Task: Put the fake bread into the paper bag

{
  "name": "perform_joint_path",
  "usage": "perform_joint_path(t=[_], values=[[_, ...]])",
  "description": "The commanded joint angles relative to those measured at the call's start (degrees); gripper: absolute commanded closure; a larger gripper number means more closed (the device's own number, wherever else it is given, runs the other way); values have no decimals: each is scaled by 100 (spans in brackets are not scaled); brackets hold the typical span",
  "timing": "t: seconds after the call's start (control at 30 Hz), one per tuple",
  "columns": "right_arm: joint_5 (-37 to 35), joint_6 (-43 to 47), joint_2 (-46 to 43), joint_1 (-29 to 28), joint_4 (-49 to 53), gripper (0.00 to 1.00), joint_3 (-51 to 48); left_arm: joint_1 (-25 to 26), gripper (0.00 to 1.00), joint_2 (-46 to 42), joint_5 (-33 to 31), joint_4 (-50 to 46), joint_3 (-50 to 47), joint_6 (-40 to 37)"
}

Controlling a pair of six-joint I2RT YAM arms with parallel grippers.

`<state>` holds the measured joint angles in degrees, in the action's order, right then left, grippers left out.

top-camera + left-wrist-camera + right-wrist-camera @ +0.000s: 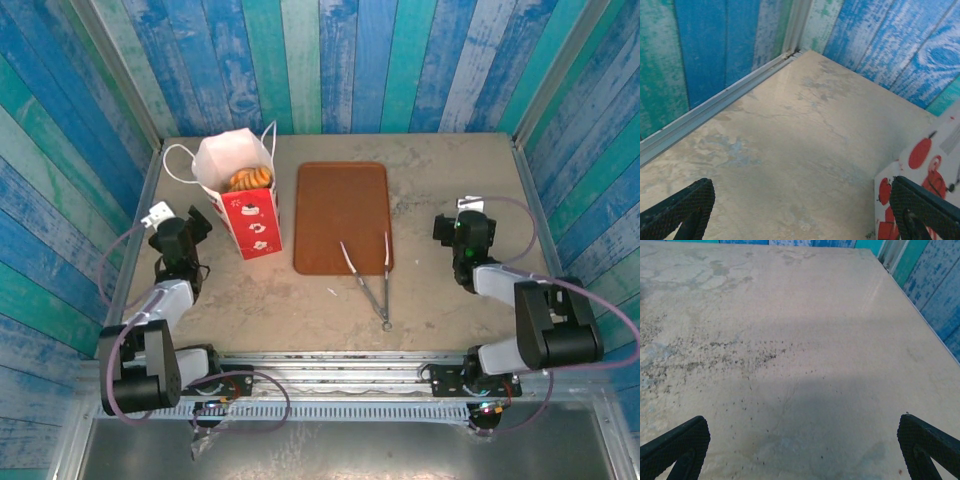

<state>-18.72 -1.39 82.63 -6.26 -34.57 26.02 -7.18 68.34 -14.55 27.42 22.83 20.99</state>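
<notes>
Already the fake bread [247, 180] is sitting inside the upright paper bag [252, 218] at the far left of the beige table [440, 300]. Right of the bag a brown tray [330, 215] is lying flat, with metal tongs [368, 277] crossing its near edge. The left gripper [800, 215], beside the bag, and the right gripper [802, 450], at the right, are gaping wide and gripping nothing. Blue-teal planks [400, 60] are walling everything in.

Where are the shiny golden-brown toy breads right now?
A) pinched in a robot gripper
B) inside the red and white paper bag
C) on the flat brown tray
B: the shiny golden-brown toy breads peek out of the open top of the red and white paper bag.
</notes>
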Motion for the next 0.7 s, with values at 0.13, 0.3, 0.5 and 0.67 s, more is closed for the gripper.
perform_joint_path(t=[0.13,0.3,0.5,0.67], values=[[652,264,311,116,-1081,0,-177,383,6,648,-160,1795,-451,-873],[771,328,394,116,-1255,0,-229,700,6,1313,-48,3968,-1263,-1428],[766,334,394,116,-1246,0,-231,745,6,1790,203,3973,-982,-1648],[772,349,385,116,-1246,0,-238,771,6,1723,267,3632,-906,-1639]])
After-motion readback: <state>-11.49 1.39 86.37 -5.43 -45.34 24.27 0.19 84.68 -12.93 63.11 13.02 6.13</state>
